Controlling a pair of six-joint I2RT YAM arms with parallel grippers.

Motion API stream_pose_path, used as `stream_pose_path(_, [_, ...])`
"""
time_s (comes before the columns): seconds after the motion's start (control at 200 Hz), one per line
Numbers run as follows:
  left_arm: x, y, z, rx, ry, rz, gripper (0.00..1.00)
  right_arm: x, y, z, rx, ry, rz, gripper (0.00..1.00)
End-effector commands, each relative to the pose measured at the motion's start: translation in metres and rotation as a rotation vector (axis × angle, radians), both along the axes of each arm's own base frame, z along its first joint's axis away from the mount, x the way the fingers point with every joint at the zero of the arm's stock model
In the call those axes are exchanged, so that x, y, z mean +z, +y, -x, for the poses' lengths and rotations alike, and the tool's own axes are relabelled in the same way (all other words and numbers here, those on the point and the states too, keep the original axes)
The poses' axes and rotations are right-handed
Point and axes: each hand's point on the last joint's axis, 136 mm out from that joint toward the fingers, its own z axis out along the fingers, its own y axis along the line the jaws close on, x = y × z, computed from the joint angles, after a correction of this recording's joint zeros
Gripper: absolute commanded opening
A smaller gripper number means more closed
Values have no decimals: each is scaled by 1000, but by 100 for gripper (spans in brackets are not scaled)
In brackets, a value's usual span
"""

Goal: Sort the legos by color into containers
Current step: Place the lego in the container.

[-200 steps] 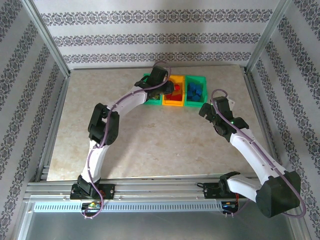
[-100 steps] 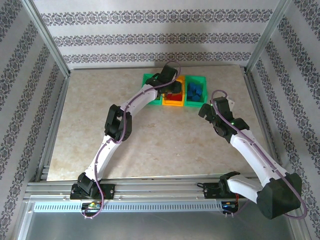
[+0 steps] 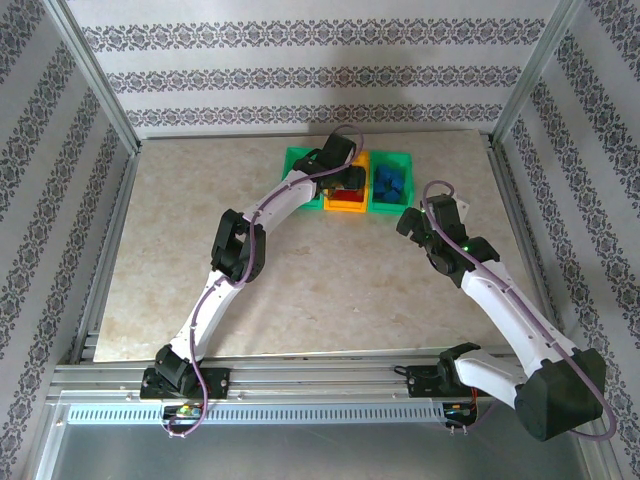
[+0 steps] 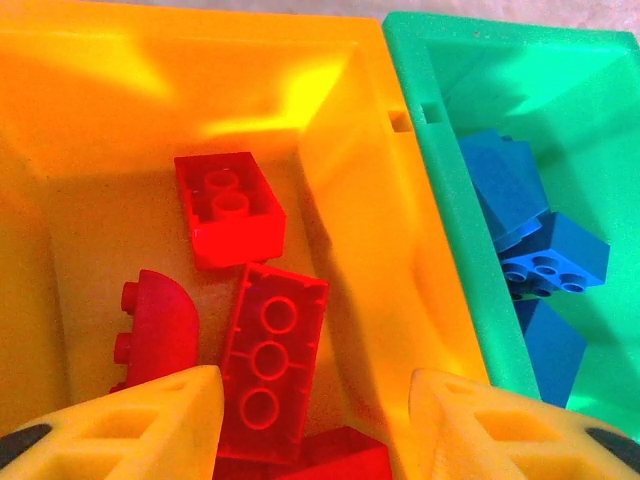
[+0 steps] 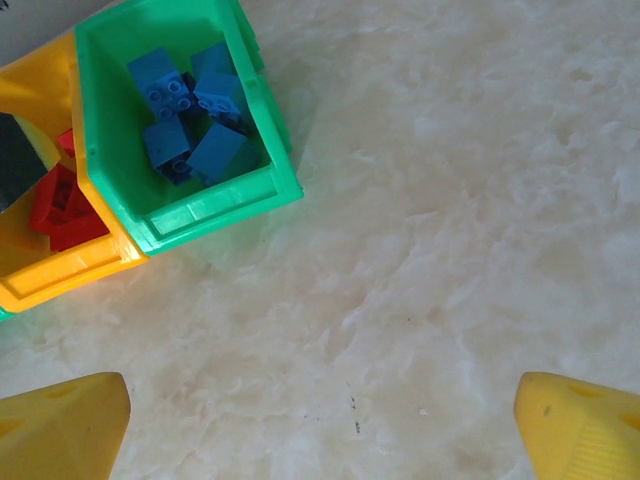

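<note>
My left gripper [image 3: 350,180] hangs open over the orange-yellow bin [image 4: 340,150], and nothing sits between its yellow fingers [image 4: 150,420]. Below it lie several red bricks: a long one upside down [image 4: 265,360], a short one also upside down and a rounded one [image 4: 160,325]. The green bin to the right [image 4: 450,200] holds several blue bricks [image 4: 555,255]. The left green bin [image 3: 298,160] is mostly hidden by my left arm, and no lime bricks can be seen. My right gripper [image 5: 320,400] is open above bare table, right of and nearer than the bin with the blue bricks [image 5: 185,110].
The three bins stand in a row at the back middle of the marble-patterned table [image 3: 330,280]. Metal frame posts and patterned walls close off the sides [image 3: 95,110]. Bare tabletop lies around and in front of the bins.
My left arm has swung right from over the left green bin to over the orange-yellow bin and come down. The right arm has stayed where it was.
</note>
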Motion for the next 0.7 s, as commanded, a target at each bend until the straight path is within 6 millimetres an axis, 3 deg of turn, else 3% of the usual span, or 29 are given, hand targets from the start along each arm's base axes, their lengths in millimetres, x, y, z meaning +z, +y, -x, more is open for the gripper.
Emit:
stream_pose_path(0.0, [57, -5, 4, -27, -80, 26, 52, 5, -3, 3, -14, -9, 13, 98])
stream_pose_path(0.23, [114, -1, 20, -60, -136, 53, 56, 4, -4, 5, -13, -6, 21, 98])
stream_pose_path(0.43, [149, 21, 33, -33, -204, 14, 61, 4, -6, 5, -13, -12, 33, 98])
stream_pose_path(0.605, [174, 54, 51, 30, -293, -15, 75, 5, -6, 6, -5, -28, 39, 98])
stream_pose_path(0.695, [184, 80, 64, 88, -346, -34, 92, 6, -7, 7, -7, -36, 45, 98])
